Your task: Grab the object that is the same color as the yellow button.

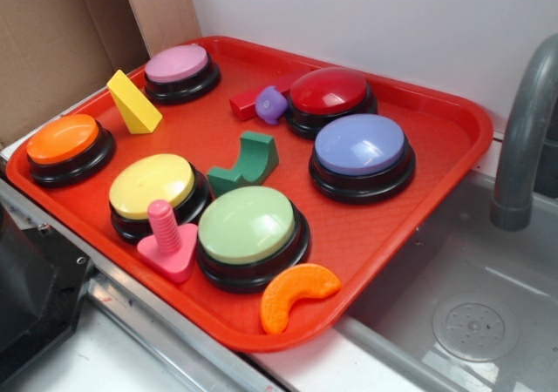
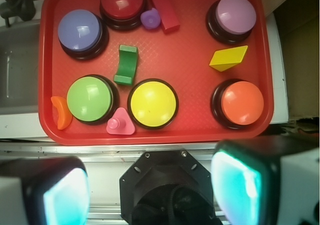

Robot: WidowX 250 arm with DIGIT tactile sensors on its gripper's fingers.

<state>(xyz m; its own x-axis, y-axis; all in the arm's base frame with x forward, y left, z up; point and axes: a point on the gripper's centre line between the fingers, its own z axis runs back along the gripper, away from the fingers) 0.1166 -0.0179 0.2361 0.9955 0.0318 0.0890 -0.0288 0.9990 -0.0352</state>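
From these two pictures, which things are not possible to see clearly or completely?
- Gripper: absent from the exterior view; in the wrist view its blurred fingers are cut by the bottom edge.
- Red rectangular plastic block: partly hidden behind the small purple piece and the red dome button in the exterior view.
- Grey faucet: cut off by the right edge in the exterior view.

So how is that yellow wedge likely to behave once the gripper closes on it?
The yellow wedge looks like solid, glossy plastic, so probably stiff and light, though perhaps slippery. Its slanted faces could squirt it out of a pinch; the flat parallel sides seem safer. It stands on a narrow edge between the pink button and orange button, so a nudge may tip it.
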